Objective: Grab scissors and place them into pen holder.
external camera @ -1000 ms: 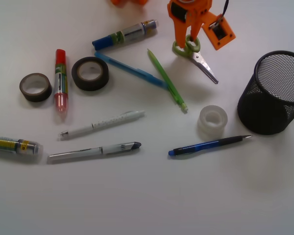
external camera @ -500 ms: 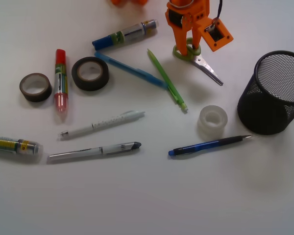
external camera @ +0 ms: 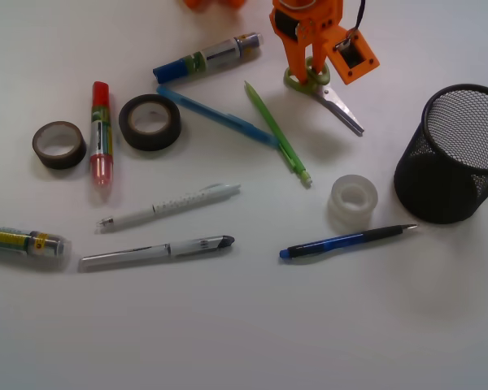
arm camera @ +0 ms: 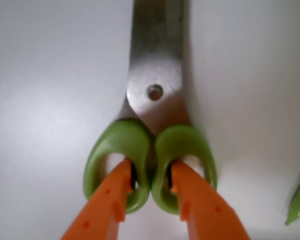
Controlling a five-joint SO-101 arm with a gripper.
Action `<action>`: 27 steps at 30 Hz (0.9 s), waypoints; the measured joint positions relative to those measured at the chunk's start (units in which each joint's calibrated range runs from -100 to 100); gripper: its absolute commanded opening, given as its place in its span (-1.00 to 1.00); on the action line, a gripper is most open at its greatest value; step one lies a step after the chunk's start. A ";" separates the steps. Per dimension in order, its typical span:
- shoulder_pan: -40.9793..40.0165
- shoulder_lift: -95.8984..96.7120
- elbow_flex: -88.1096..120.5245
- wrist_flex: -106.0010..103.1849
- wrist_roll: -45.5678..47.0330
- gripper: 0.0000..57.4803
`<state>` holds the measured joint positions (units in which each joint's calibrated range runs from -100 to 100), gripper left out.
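1. Far left of the white tabletop (external camera: 244,333): a brown tape roll (external camera: 58,144), a red marker (external camera: 101,132) and a black tape roll (external camera: 150,122), all untouched clutter.
2. Centre: several pens, among them a thin green pen (external camera: 277,133) lying just left of the scissors.
3. Top centre-right: the orange gripper (external camera: 311,67) is clamped on the scissors (external camera: 324,88). The wrist view shows one finger (arm camera: 107,200) inside each olive-green loop, pinching the inner bars together.
4. The scissors have short silver blades, shut, pointing down-right toward the holder; whether they are off the tabletop cannot be told.
5. Far right: the black mesh pen holder (external camera: 454,154) stands upright, well apart from the scissors; nothing shows inside it.
6. Progress, as a judgement: the grasp looks made; carrying and dropping in remain.
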<state>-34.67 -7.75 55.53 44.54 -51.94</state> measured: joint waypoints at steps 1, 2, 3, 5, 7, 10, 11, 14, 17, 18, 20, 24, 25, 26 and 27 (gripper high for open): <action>0.00 -0.09 0.00 0.26 0.00 -0.99; 0.00 -0.17 0.00 0.43 0.05 -0.99; 0.00 -0.17 0.00 0.86 0.05 -0.99; 0.00 -0.52 -0.36 2.33 0.20 -0.99; -0.15 -1.22 -1.35 5.44 0.73 -0.99; -0.15 -4.18 -3.86 14.17 1.81 -0.99; -0.07 -5.84 -5.21 16.93 2.00 -0.99; 1.41 -12.20 -8.81 24.54 3.13 -0.99; 3.85 -18.82 -9.52 27.04 4.59 -0.99; 4.22 -20.82 -9.52 27.39 5.27 -0.99; 5.18 -24.91 -9.52 27.90 6.74 -0.99; 8.44 -32.32 -10.06 27.90 9.62 -0.99; 8.58 -34.15 -10.60 27.90 10.45 -0.99; 9.10 -35.98 -11.32 27.90 11.58 -0.99; 9.77 -37.72 -12.13 27.90 12.16 -0.99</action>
<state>-24.90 -45.47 43.40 72.44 -39.78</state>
